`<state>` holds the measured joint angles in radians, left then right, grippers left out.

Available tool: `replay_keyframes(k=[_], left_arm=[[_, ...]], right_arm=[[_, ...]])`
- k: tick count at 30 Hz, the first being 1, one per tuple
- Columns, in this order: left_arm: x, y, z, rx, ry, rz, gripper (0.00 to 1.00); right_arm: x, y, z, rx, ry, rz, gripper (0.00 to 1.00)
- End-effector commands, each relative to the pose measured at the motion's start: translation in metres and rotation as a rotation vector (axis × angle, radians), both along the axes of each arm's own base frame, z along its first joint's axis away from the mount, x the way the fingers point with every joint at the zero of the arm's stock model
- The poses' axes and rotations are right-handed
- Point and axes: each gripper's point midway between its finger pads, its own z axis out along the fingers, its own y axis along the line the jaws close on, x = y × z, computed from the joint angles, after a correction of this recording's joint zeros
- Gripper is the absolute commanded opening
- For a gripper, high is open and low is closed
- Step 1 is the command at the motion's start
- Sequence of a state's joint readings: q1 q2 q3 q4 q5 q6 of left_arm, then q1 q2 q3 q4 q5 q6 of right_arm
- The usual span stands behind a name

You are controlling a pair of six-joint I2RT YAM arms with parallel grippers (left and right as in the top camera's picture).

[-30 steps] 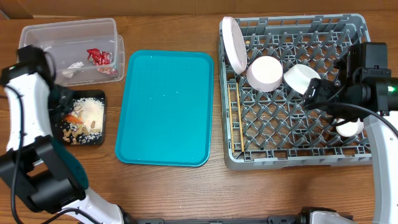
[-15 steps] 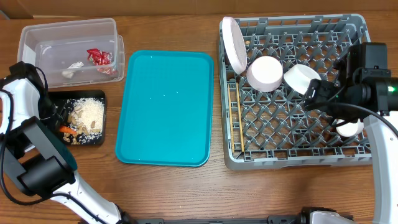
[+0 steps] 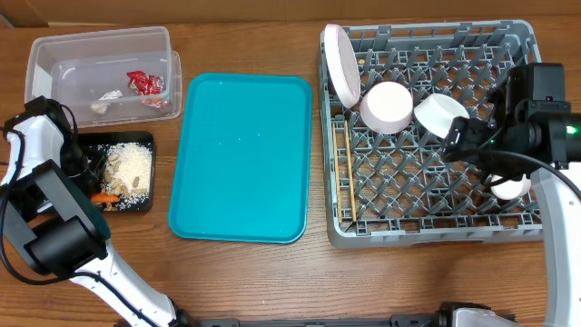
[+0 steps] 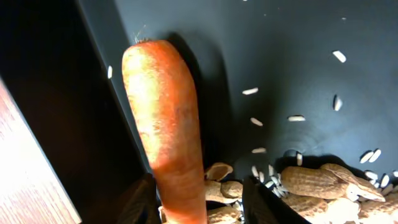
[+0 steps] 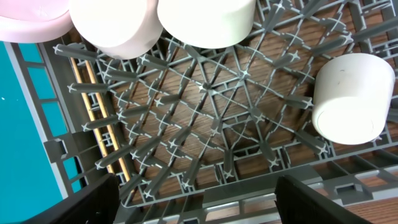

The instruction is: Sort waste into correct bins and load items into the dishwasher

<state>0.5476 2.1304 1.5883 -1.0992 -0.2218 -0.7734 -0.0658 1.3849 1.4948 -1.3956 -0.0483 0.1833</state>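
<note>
In the left wrist view the orange carrot (image 4: 165,118) lies in the black tray (image 4: 280,50) beside tan peanut scraps (image 4: 317,183). My left gripper (image 4: 202,202) is open, one finger on each side of the carrot's near end. Overhead, the left gripper (image 3: 91,186) is over the black tray (image 3: 152,173), where the carrot (image 3: 104,196) lies. The clear tub (image 3: 100,45) holds a red wrapper (image 3: 145,84) and paper wads (image 3: 111,94). The grey rack (image 3: 427,227) holds the plate (image 3: 340,64), two bowls (image 3: 388,107), the cup (image 3: 510,188) and chopsticks (image 3: 347,173). My right gripper (image 5: 199,208) is open and empty above the rack.
The teal serving tray (image 3: 241,154) lies between the bins and the rack. White rice fills the black tray's right side. The right wrist view shows the cup (image 5: 348,96) on its side among the pegs and the chopsticks (image 5: 102,124) along the rack's left edge.
The left arm has moved lower over the black tray's left side. The carrot has moved toward the tray's front left. The right arm has not moved.
</note>
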Motion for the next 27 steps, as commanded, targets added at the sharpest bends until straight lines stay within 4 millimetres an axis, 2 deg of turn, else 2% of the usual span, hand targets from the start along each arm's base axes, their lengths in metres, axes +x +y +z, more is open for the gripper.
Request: replay_keyframes(k=[1, 4, 6, 9, 12, 15, 17, 21, 24, 27], left_arm=[[-0.006, 0.002, -0.002, 0.001, 0.033, -0.036, 0.5], [-0.005, 0.0, 0.005, -0.008, 0.027, -0.047, 0.54], [0.002, -0.001, 0.014, -0.023, -0.007, -0.076, 0.56], [0.015, -0.004, 0.037, -0.026, -0.074, -0.096, 0.6], [0.037, -0.015, 0.074, -0.034, -0.2, -0.158, 0.63], [0.057, -0.034, 0.11, -0.046, -0.32, -0.28, 0.69], [0.069, -0.055, 0.135, -0.065, -0.395, -0.421, 0.75], [0.083, -0.121, 0.172, -0.147, -0.519, -0.796, 0.86], [0.068, -0.159, 0.181, -0.172, -0.462, -0.948, 0.94], [0.038, -0.186, 0.175, -0.249, -0.329, -0.99, 0.98]], right_arm=[[0.0, 0.0, -0.001, 0.005, 0.001, -0.001, 0.83], [0.0, 0.0, -0.001, 0.005, 0.001, -0.001, 0.83], [0.0, 0.0, -0.001, 0.005, 0.0, -0.001, 0.83], [0.0, 0.0, -0.001, 0.005, 0.001, -0.001, 0.83], [0.0, 0.0, -0.001, 0.006, -0.001, 0.0, 0.89], [0.003, 0.006, 0.001, 0.037, -0.017, 0.022, 0.94], [0.01, 0.022, 0.006, 0.106, -0.056, 0.095, 0.94], [0.027, 0.052, 0.02, 0.217, -0.159, 0.226, 0.96], [0.038, 0.064, 0.022, 0.224, -0.195, 0.269, 0.99], [0.036, 0.072, 0.011, 0.217, -0.148, 0.306, 1.0]])
